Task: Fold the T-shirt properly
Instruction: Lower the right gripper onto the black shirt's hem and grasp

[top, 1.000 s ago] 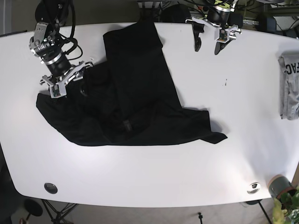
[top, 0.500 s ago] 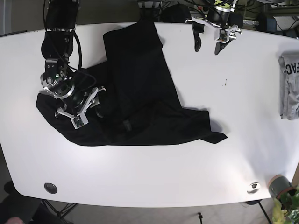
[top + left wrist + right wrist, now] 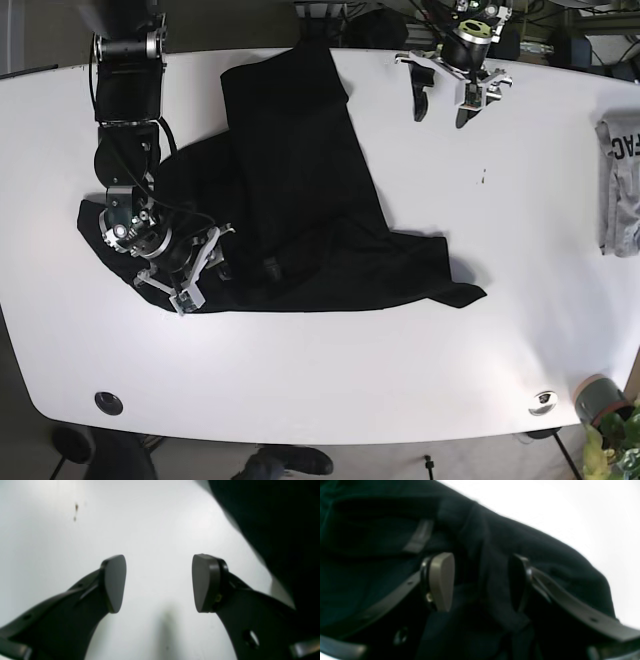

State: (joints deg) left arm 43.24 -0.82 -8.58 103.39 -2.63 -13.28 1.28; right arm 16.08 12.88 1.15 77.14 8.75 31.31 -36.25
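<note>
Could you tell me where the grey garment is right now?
In the base view, the folded grey garment lies at the table's far right edge, apart from the black T-shirt.

The right arm reaches down on the left side of the scene, bent low. Its right gripper (image 3: 196, 274) has its two fingers (image 3: 441, 580) spread apart, with dark cloth between them. The left arm stays far back on the right side. Its left gripper (image 3: 440, 103) hangs with fingers (image 3: 113, 582) wide apart, holding nothing.

Grey folded garment (image 3: 620, 185), plant pot (image 3: 598, 398), white table (image 3: 540, 250).
</note>
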